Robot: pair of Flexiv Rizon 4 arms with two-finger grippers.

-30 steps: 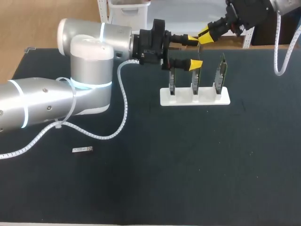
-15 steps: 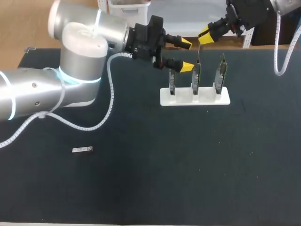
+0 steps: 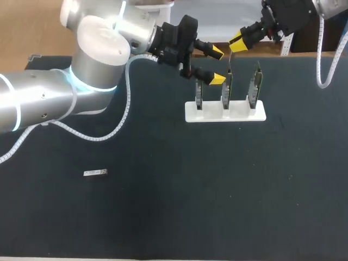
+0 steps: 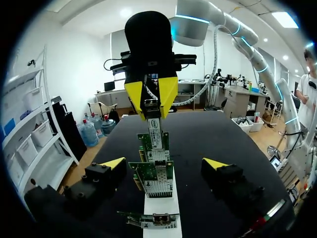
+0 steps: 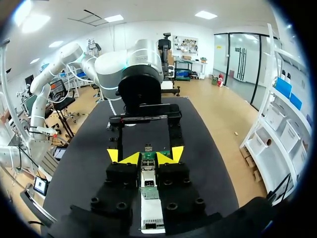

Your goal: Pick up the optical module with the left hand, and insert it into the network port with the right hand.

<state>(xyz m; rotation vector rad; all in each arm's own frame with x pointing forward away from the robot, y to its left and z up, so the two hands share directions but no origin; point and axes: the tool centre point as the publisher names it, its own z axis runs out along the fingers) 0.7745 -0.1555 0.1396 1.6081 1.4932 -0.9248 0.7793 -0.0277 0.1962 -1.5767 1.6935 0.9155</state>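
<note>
at the left, leave the open left jaws beside the white stand (image 3: 242, 114); rightward, with the optical module (image 4: 154, 130) pinched in the right jaws over the middle card (image 3: 227, 91), square it up and press straight down

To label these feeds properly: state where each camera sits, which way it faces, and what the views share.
Head view: fixed above and behind, looking down on the table; left arm enters from the left, right gripper from the far right corner.
Left wrist view: along its own open left gripper, over the card stand, toward the right gripper.
Right wrist view: along its own gripper, shut on the optical module, toward the left arm.
Shared: wrist views face each other; all three show the right gripper.
</note>
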